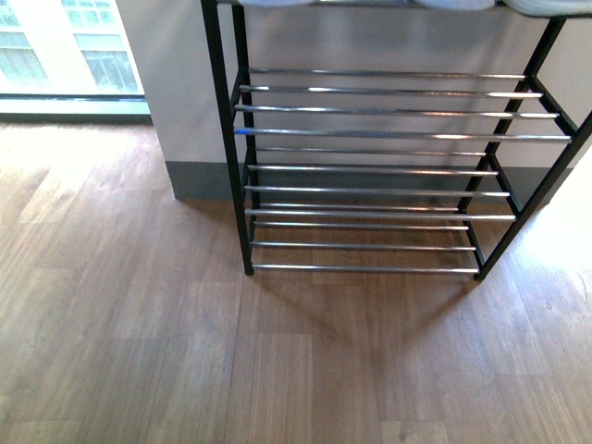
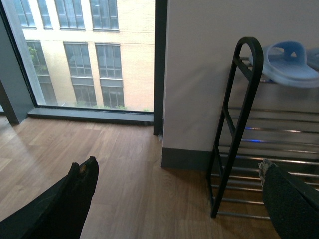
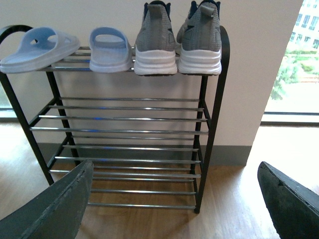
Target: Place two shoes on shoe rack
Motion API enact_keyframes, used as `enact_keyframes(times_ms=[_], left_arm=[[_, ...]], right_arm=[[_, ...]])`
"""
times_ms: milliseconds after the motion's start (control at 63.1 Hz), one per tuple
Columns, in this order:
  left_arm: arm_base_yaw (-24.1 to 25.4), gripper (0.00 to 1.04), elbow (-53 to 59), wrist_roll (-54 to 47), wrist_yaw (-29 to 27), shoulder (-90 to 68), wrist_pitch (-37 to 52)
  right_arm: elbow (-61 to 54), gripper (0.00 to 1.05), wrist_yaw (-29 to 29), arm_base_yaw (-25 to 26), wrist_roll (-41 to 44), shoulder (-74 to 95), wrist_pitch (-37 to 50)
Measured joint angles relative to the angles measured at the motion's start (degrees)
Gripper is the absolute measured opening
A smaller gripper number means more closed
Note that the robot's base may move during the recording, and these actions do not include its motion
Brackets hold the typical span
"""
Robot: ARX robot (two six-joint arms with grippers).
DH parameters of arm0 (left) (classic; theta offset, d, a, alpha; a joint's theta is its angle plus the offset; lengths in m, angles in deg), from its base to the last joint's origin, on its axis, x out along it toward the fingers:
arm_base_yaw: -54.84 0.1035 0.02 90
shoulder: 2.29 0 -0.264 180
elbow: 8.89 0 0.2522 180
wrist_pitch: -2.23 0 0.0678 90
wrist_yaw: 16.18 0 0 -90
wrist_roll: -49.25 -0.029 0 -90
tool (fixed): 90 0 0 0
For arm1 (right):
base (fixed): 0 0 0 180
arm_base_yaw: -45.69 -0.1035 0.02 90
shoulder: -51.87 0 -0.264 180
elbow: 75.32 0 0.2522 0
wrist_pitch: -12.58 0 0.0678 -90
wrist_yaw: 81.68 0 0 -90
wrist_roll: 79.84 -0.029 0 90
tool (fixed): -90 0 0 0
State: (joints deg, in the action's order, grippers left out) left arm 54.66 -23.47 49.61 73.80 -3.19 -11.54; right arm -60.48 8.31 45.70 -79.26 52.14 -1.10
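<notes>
Rack [image 3: 207,124]: stands on the floor against the wall; there is no tabletop.
Sneakers [image 3: 177,40]: on the top tier, heels outward.
Slides [image 3: 70,47]: beside them; one overhangs the rack's end.
Handling: sneakers probably light, with soft uppers; I would grip the stiff heel.
Left claw [image 2: 174,199]: spread, empty.
Right claw [image 3: 174,204]: spread, empty.

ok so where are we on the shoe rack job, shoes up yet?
Looks done. The right wrist view shows both grey sneakers and both pale blue slides on the top tier of the shoe rack, heels facing the camera. Nothing is in hand: the left gripper and right gripper are both open and empty. The floor in view holds no shoes, so nothing seems left.
</notes>
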Motion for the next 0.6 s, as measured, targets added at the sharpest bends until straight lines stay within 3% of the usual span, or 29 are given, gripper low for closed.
enact_keyframes(times_ms=[602], left_arm=[[0.0, 0.95, 0.0, 0.0, 0.0, 0.0, 0.0]], right_arm=[[0.0, 0.96, -0.2, 0.0, 0.0, -0.1, -0.1]])
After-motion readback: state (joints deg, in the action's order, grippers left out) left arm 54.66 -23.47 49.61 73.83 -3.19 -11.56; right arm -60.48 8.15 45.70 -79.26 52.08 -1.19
